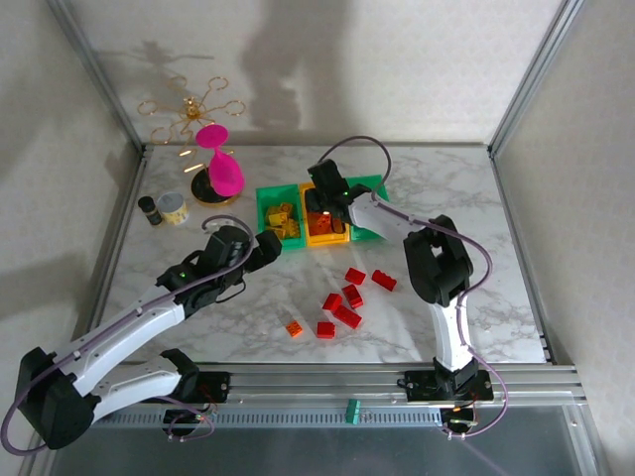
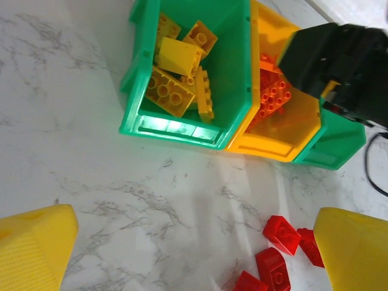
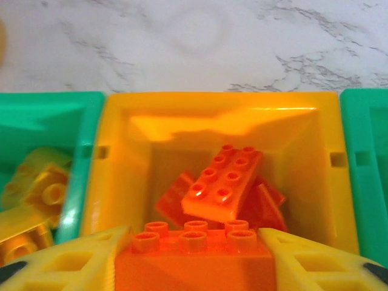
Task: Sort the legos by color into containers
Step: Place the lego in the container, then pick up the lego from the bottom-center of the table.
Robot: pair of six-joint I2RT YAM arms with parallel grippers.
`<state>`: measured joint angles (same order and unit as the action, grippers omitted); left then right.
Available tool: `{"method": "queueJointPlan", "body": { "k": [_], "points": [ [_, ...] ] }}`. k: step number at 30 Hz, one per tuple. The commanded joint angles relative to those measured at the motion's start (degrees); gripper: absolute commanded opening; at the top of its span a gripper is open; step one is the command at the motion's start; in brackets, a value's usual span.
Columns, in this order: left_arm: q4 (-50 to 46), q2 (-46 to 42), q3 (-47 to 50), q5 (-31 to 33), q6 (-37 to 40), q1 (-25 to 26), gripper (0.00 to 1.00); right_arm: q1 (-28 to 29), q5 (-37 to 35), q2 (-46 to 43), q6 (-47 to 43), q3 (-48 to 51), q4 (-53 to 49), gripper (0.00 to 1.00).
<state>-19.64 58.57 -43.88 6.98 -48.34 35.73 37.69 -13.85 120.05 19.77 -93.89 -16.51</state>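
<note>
Three bins stand in a row: a left green bin [image 1: 266, 198] holding yellow legos [image 2: 176, 82], a yellow-orange bin [image 3: 115, 157] holding orange legos [image 3: 224, 182], and a right green bin [image 1: 374, 185]. My right gripper [image 3: 194, 242] hovers over the yellow-orange bin [image 1: 324, 236], shut on an orange brick [image 3: 194, 264]. My left gripper [image 2: 194, 254] is open and empty above bare table, just in front of the left green bin [image 2: 176, 127]. Several red legos [image 1: 347, 297] and one orange lego [image 1: 295, 329] lie loose in front of the bins.
At the back left stand a pink hourglass-shaped object [image 1: 220, 164], a gold wire stand [image 1: 189, 109], a small round tin [image 1: 174, 208] and a dark little bottle [image 1: 149, 210]. Metal frame posts and a rail [image 1: 397, 375] border the marble table.
</note>
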Motion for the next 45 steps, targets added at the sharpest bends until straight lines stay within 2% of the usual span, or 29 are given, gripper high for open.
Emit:
{"method": "queueJointPlan", "body": {
  "k": [1, 5, 9, 21, 25, 33, 41, 45],
  "points": [
    [1.63, 0.89, -2.44, -0.91, 1.61, -0.57, 1.00, -0.43, -1.90, 1.77, -2.55, -4.85, -2.16, 0.58],
    [1.74, 0.51, -2.09, -1.01, 1.51, -0.57, 1.00, -0.02, 0.73, -1.96, -2.97, -2.67, -0.36, 0.62],
    [0.51, -1.25, -1.60, -0.88, 0.68, -0.57, 1.00, 1.85, 1.13, -9.38, -3.28, 4.06, 1.05, 0.66],
    [-9.34, -10.52, 3.25, 2.07, -3.34, -0.60, 1.00, 15.06, 3.64, -26.06, -3.85, 24.98, -3.71, 0.73],
    [-12.99, -14.59, 6.08, 3.04, -5.93, -0.61, 1.00, 20.02, 3.60, -27.12, 0.34, 27.19, -9.01, 0.75],
    [-18.12, -20.11, 8.54, 2.56, -9.20, -0.60, 1.00, 30.06, 5.30, -24.42, 6.56, 28.26, -12.74, 0.74],
    [-21.51, -21.78, 8.28, 3.18, -10.42, -0.62, 1.00, 35.86, 5.79, -20.96, 9.15, 29.63, -12.00, 0.69],
    [-22.28, -22.31, 8.26, 3.73, -10.84, -0.63, 1.00, 36.68, 4.08, -17.92, 9.91, 28.82, -12.43, 0.67]
  ]
}}
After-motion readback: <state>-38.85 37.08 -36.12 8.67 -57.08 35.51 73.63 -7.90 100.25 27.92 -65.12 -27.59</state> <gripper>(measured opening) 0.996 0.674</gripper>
